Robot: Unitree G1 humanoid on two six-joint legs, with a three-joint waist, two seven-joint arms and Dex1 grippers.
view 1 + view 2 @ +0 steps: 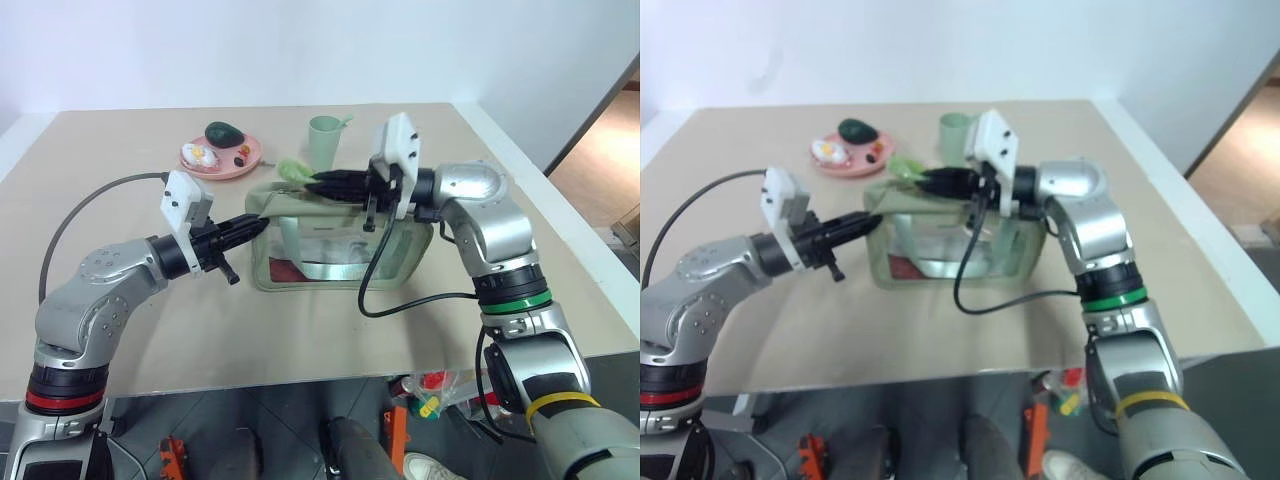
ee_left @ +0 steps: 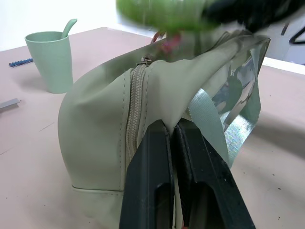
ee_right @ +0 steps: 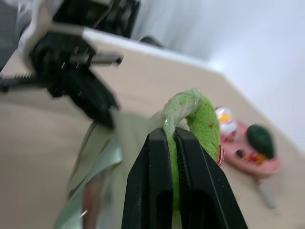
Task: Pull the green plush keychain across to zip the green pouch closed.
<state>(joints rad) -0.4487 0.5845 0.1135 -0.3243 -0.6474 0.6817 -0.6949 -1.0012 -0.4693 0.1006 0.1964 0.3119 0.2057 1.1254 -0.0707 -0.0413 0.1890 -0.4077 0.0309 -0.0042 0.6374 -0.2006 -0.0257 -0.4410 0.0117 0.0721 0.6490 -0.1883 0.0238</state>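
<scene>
1. The right gripper (image 1: pixel 312 184) is clenching the keychain (image 1: pixel 293 169) at the pouch's (image 1: pixel 340 262) left end, mid-frame; the zipper's long axis is running rightward, toward that arm.
2. The left gripper (image 1: pixel 258 225) is pinching the pouch's left-end fabric, bracing it.
3. The keychain is showing fuzzy lime green; the pouch is looking pale sage with clear panels.

Upright sage-green pouch (image 1: pixel 340 245) on table, lime plush keychain (image 1: pixel 293 170) at its top-left corner.
</scene>
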